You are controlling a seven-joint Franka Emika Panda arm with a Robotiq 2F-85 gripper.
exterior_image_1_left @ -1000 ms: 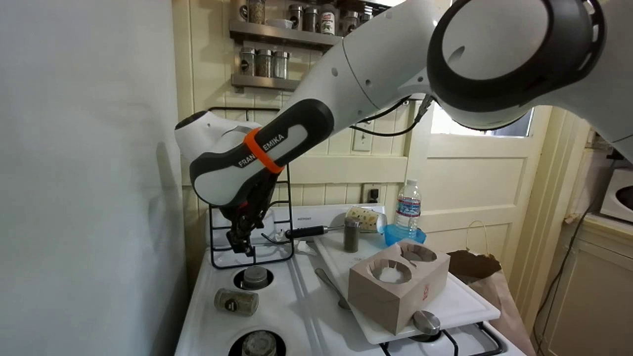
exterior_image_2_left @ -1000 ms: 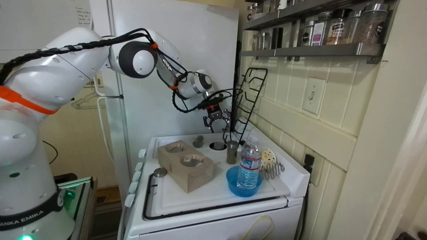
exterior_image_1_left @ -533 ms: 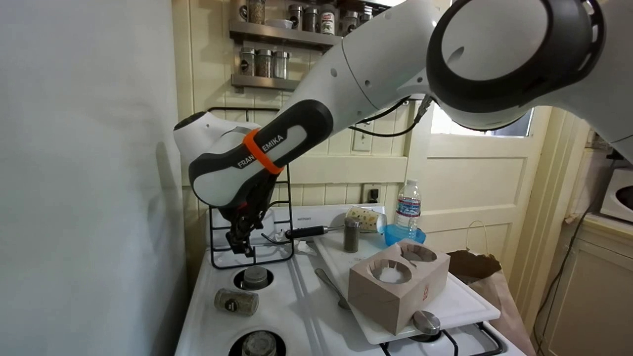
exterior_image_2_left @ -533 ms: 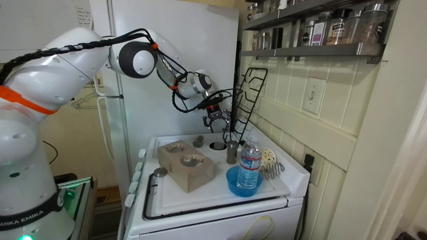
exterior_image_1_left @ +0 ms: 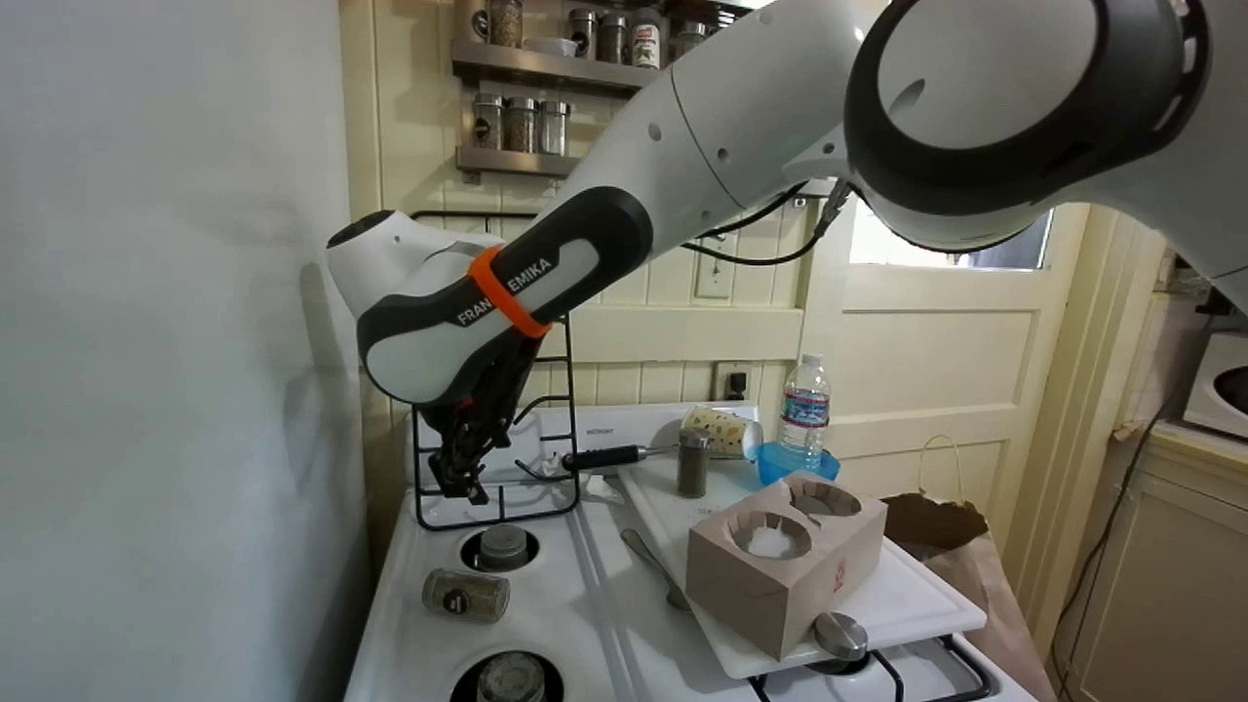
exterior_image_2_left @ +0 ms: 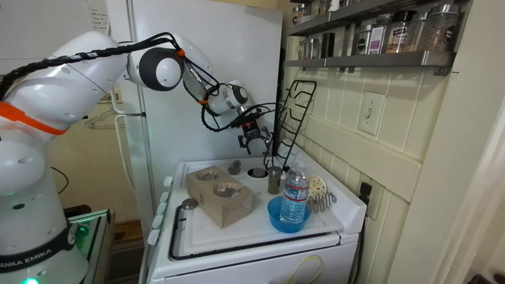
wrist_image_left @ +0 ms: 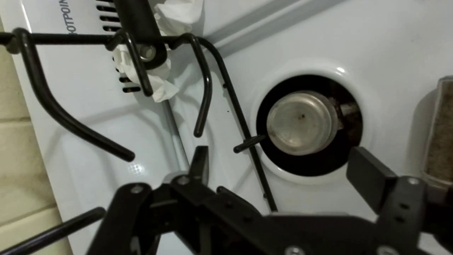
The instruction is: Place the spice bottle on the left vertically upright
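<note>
A clear spice bottle with greenish-brown contents lies on its side on the white stovetop, at the left in an exterior view (exterior_image_1_left: 466,596). It also shows behind the box in an exterior view (exterior_image_2_left: 234,167) and at the right edge of the wrist view (wrist_image_left: 440,134), partly cut off. A second spice bottle (exterior_image_1_left: 693,466) stands upright on the white board; it also shows in an exterior view (exterior_image_2_left: 274,180). My gripper (exterior_image_2_left: 258,149) is open and empty, above the stove's back corner, apart from both bottles. In the wrist view its jaws (wrist_image_left: 282,161) stand wide, near the rear burner.
A black grate (wrist_image_left: 70,121) leans on the back wall, close beside the gripper. A cardboard box (exterior_image_1_left: 731,585) with two holes sits on the board. A water bottle (exterior_image_2_left: 295,193) stands in a blue bowl (exterior_image_2_left: 290,227). A fridge (exterior_image_2_left: 229,39) bounds the stove. A burner cap (wrist_image_left: 300,124) lies below.
My gripper has moved slightly up and to the left in both exterior views, mostly in the last half second. It stays open. The bottles and other objects have not moved.
</note>
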